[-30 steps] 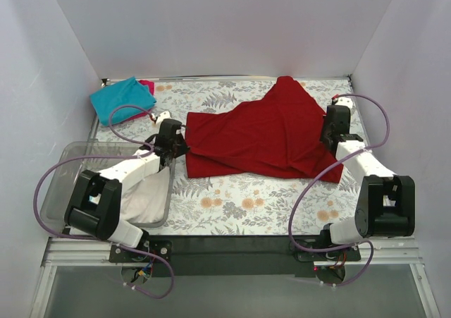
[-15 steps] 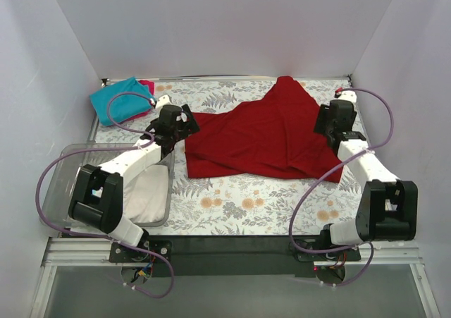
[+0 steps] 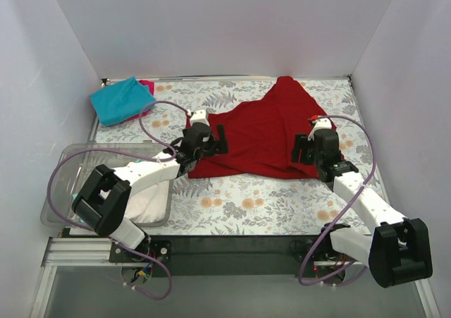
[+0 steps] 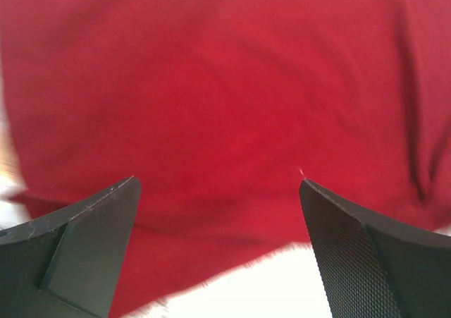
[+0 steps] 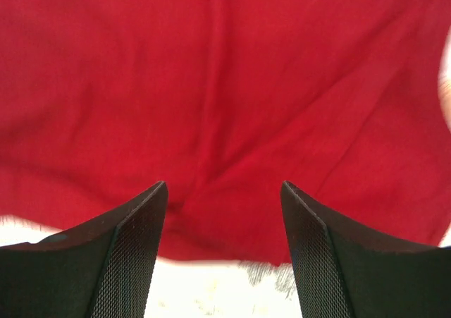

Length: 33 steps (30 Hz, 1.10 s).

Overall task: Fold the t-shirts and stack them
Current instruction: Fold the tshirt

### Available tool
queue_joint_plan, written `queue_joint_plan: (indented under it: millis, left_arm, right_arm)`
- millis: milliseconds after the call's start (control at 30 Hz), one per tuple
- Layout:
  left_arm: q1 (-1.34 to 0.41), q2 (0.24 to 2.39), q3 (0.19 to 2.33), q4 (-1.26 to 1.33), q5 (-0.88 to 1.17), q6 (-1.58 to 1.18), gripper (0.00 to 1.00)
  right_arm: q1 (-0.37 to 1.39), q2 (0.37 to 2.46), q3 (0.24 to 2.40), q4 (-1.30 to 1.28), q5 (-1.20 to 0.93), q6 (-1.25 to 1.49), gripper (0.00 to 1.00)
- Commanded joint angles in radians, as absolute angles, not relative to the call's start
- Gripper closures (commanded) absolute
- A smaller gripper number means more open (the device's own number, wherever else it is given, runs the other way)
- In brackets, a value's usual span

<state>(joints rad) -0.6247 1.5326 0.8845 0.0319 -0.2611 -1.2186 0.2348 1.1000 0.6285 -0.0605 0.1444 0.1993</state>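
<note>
- Dark red t-shirt [image 3: 264, 127] rumpled mid-worktop, peak toward the far edge; teal t-shirt [image 3: 121, 99] at the far left corner.
- Left claw [image 3: 213, 140] spread wide, right claw [image 3: 303, 149] part-open; both empty, low over the near hem.
- Drop onto hem corners, pinch together, pull apart to flatten before folding.
- Possibly doubled hem at left, wrist view blurry; grab all layers.
</note>
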Motion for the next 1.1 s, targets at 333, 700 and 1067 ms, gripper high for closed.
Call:
queue_joint_plan:
  millis: [333,700,1067]
  left_arm:
    - [-0.744,1.516,0.710,0.090,-0.259,-1.302,0.12]
    - [-0.750,1.551,0.676,0.077,-0.285,-1.330,0.12]
    - [-0.750,1.529,0.666,0.041,-0.327,-1.338,0.11]
  right_arm:
    - [0.278,1.011,0.555,-0.164,0.123,0.203,0.42]
    - [0.278,0.985,0.546,-0.229,0.146,0.195,0.43]
    - [0.278,1.080,0.557,-0.239,0.186,0.193,0.46]
